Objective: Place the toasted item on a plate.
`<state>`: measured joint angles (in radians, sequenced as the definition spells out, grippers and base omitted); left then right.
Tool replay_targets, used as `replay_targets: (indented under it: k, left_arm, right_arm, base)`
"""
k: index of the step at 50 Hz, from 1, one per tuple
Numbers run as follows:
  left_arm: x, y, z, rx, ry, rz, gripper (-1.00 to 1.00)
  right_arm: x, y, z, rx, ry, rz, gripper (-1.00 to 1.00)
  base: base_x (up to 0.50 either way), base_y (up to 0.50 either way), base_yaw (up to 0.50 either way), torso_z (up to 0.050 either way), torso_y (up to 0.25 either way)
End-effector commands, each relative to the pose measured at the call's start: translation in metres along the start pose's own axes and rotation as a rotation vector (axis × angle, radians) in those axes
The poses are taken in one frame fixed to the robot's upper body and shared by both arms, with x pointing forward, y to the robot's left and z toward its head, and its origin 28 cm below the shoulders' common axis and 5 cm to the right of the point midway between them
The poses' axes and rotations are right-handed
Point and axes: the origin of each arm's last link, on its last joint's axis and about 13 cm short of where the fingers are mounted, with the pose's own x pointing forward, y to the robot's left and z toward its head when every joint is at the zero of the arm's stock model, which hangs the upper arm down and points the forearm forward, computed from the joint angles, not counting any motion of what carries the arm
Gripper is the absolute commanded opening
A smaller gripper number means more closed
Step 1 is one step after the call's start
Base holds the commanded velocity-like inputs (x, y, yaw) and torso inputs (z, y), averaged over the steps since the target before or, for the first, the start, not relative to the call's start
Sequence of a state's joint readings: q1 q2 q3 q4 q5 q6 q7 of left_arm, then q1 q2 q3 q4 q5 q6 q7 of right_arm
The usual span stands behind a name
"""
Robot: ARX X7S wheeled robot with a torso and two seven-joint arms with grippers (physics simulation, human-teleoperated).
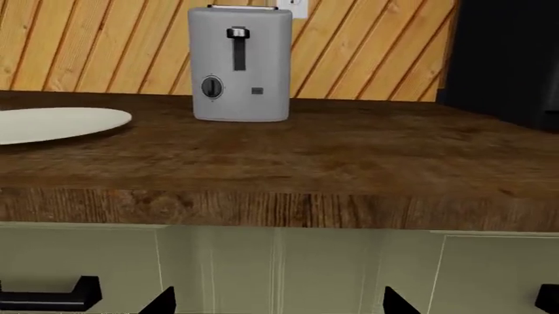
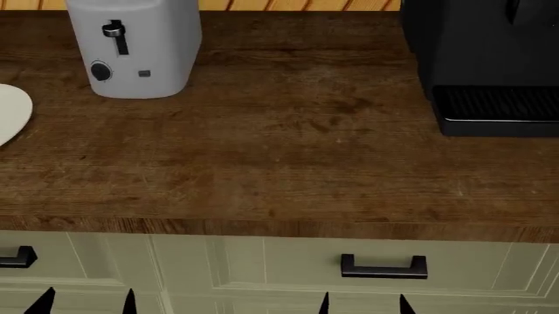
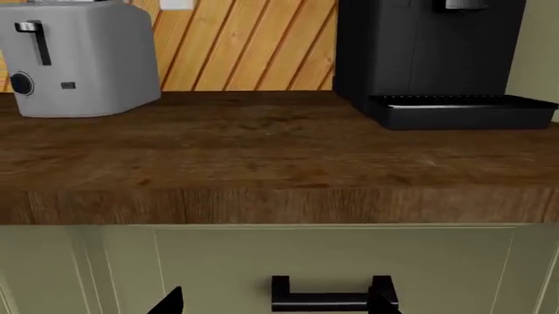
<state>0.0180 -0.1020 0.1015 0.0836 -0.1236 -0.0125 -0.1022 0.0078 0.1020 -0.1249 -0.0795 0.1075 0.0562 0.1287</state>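
Cream-white, the plate (image 1: 61,123) lies bare on the worktop (image 2: 288,150) beside my landmark, the grey toaster (image 2: 135,49). I see no toasted item. Both pincers (image 2: 88,302) (image 2: 362,304) hang open below the worktop edge.

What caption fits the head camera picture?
Grey toaster and white plate on a wooden counter, black machine beside.
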Motion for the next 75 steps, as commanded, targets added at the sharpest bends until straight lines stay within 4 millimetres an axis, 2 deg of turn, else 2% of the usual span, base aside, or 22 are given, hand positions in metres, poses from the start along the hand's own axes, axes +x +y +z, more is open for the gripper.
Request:
replay_targets:
  k: [1, 12, 22, 27, 35, 46, 53, 58, 66, 75]
  left_arm:
    - [-0.003, 0.001, 0.021, -0.047, -0.007, -0.036, 1.0]
    - [0.007, 0.013, 0.102, 0.029, -0.119, -0.04, 1.0]
    - [0.022, 0.024, 0.154, 0.066, -0.192, -0.043, 1.0]
    - [0.034, 0.031, 0.172, 0.062, -0.21, -0.047, 1.0]
    - [0.054, 0.041, 0.194, 0.089, -0.213, -0.018, 1.0]
    - [0.077, 0.05, 0.225, 0.086, -0.223, 0.016, 1.0]
    - [0.084, 0.053, 0.238, 0.088, -0.238, 0.015, 1.0]
    - [0.084, 0.055, 0.238, 0.088, -0.231, 0.011, 1.0]
    - [0.082, 0.054, 0.236, 0.08, -0.219, -0.015, 1.0]
    - [0.081, 0.053, 0.235, 0.094, -0.215, -0.022, 1.0]
  right_arm:
    - [0.002, -0.002, 0.023, -0.014, -0.047, 0.008, 1.0]
    - [0.022, -0.015, 0.081, -0.088, -0.152, -0.009, 1.0]
    - [0.041, -0.022, 0.132, -0.113, -0.246, -0.003, 1.0]
    - [0.053, -0.03, 0.154, -0.107, -0.264, -0.011, 1.0]
    - [0.075, -0.037, 0.184, -0.118, -0.275, -0.004, 1.0]
    - [0.092, -0.043, 0.217, -0.102, -0.287, -0.012, 1.0]
    - [0.098, -0.046, 0.227, -0.09, -0.289, -0.015, 1.0]
    - [0.098, -0.045, 0.233, -0.096, -0.296, -0.014, 1.0]
    - [0.097, -0.043, 0.23, -0.125, -0.292, -0.012, 1.0]
    - [0.095, -0.044, 0.23, -0.133, -0.292, -0.01, 1.0]
  base:
    - [0.0, 0.0, 0.0, 0.0, 0.0]
    - [0.0, 0.0, 0.0, 0.0, 0.0]
    - [0.0, 0.0, 0.0, 0.0, 0.0]
    - [0.0, 0.0, 0.0, 0.0, 0.0]
    - [0.0, 0.0, 0.0, 0.0, 0.0]
    - [0.0, 0.0, 0.0, 0.0, 0.0]
    - [0.0, 0.0, 0.0, 0.0, 0.0]
    - [0.0, 0.0, 0.0, 0.0, 0.0]
    - [0.0, 0.0, 0.0, 0.0, 0.0]
    - [0.0, 0.43, 0.0, 0.0, 0.0]
